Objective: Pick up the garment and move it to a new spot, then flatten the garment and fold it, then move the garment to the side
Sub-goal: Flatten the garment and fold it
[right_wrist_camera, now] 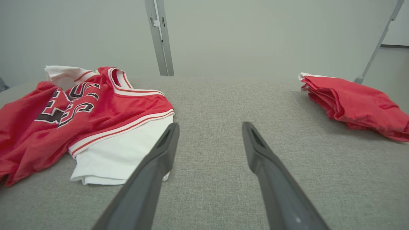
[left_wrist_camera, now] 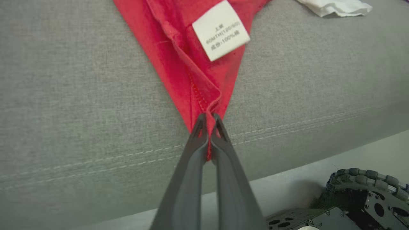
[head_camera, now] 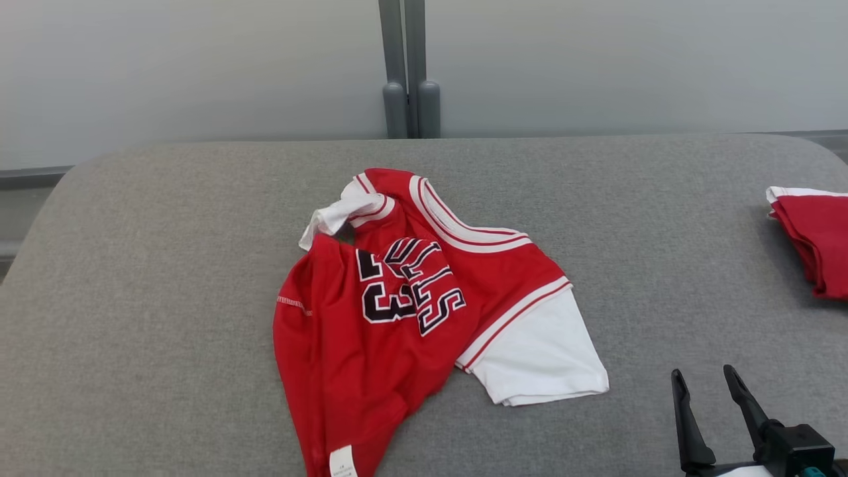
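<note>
Left fingers [left_wrist_camera: 188,172] pinching one jersey [left_wrist_camera: 179,48], one red bundle [head_camera: 818,232] apart

Black right tool [head_camera: 702,373], long tapered fingers [head_camera: 689,424], grey left tool [left_wrist_camera: 209,118]

The garment [head_camera: 344,358] runs off the head view's bottom edge (label [left_wrist_camera: 221,30] print blurred).

The garment [head_camera: 371,344] is showing soft red cloth with a faint sheen and matt white sleeves, the worktop [head_camera: 165,265] is looking like coarse, matt grey woven fabric with stitched seams, and the right gripper [right_wrist_camera: 210,126] is showing smooth, matt dark plastic.
</note>
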Tool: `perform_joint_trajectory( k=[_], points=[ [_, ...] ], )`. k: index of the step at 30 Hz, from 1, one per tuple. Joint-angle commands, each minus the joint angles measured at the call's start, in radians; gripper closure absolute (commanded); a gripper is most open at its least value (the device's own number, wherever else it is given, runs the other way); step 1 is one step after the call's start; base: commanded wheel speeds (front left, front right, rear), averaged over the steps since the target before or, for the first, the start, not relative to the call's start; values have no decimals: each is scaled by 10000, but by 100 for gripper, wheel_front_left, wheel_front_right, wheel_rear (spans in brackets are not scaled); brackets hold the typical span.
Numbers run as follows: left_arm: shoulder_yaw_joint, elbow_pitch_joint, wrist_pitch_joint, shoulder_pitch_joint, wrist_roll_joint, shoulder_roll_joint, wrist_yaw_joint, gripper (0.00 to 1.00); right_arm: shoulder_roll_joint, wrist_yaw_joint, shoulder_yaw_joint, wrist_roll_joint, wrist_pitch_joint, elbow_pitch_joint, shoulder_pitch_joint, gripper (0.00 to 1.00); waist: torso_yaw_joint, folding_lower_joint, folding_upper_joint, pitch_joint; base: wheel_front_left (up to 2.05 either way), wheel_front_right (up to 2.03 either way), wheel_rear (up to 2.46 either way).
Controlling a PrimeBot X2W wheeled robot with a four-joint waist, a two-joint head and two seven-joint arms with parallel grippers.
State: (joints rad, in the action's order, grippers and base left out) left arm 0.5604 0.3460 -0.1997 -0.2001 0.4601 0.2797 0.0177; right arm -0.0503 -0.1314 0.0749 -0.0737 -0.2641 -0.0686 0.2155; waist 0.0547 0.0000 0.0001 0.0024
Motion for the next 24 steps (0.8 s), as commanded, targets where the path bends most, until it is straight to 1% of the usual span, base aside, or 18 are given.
perform_joint_trajectory(
  k=[1,3,6,11,15,19,20,21,23,24],
  points=[
    [-121,160,-185,170,113,-157,2,0,-14,15,19,49,-1,-26,-83,0,196,0,-1,-17,0,0,0],
    [-252,307,-309,260,279,-342,98,0,-12,15,-1,75,-1,-34,-82,0,266,0,-1,-32,0,0,0],
    [-605,162,-389,258,709,-362,125,0,-9,15,-46,115,-1,-64,-90,0,271,0,-1,-68,0,0,0],
    [-1275,-972,-367,137,1321,-119,2,0,-12,15,-14,15,-1,-34,23,0,228,0,-1,-101,0,0,0],
    [-1250,-1317,162,441,1453,-9,81,0,-12,15,-177,-8,-1,-124,-8,0,86,0,-1,-106,0,0,0],
    [-1036,-876,646,710,1372,-13,38,0,-15,15,-281,-22,-1,-141,-170,0,-189,0,-1,-111,0,0,0],
    [-988,-777,708,762,1343,-26,45,16,-14,15,-291,-4,-1,-145,-173,0,-257,0,-1,-112,0,0,0],
    [-962,-652,731,804,1369,-90,50,45,-14,15,-288,11,-1,-148,-167,0,-343,0,-1,-118,0,0,0],
    [-942,-446,810,854,1468,-186,38,69,-15,15,-236,31,-1,-141,-116,0,-465,0,-1,-99,0,0,0],
    [-939,-359,781,892,1482,-207,34,87,-14,15,-206,39,-1,-138,-86,0,-504,0,-1,-91,0,0,0]
  ],
)
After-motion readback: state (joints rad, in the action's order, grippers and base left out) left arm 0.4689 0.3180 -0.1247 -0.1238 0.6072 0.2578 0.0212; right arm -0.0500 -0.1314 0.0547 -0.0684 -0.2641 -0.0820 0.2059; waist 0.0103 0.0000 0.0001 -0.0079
